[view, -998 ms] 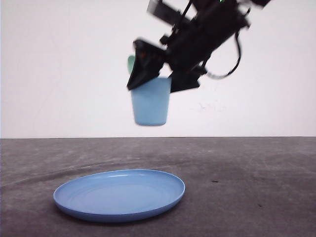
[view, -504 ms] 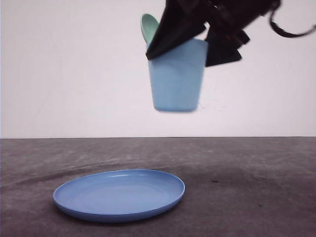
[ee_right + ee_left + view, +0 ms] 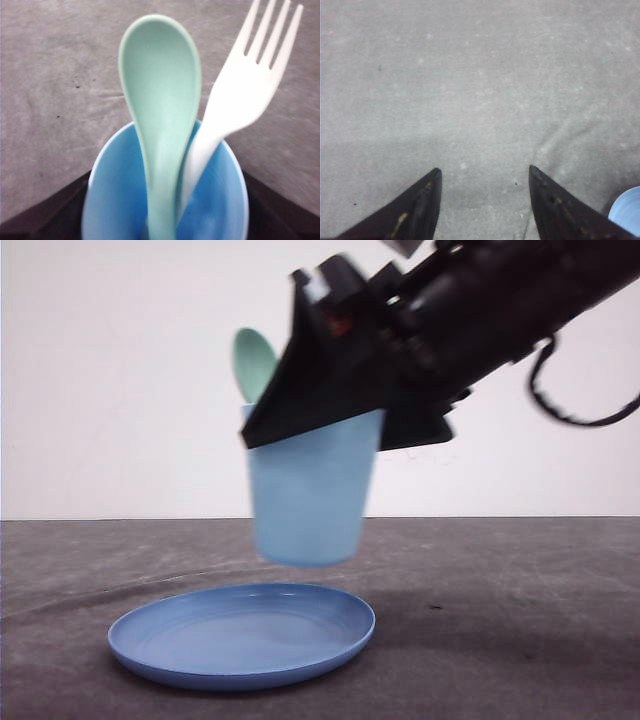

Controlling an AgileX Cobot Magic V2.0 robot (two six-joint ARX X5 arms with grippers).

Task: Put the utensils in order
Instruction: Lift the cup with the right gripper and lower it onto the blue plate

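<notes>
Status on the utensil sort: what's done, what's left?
Done: spoon and fork both stand in the cup. In hand: right gripper holds the cup in the air above the plate. Left: setting the cup down. Left gripper is open, idle.

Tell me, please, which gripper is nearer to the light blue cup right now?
The right. The right gripper is clamped on the cup, which holds the spoon and fork, above the plate. The left gripper hangs open over bare table.
</notes>
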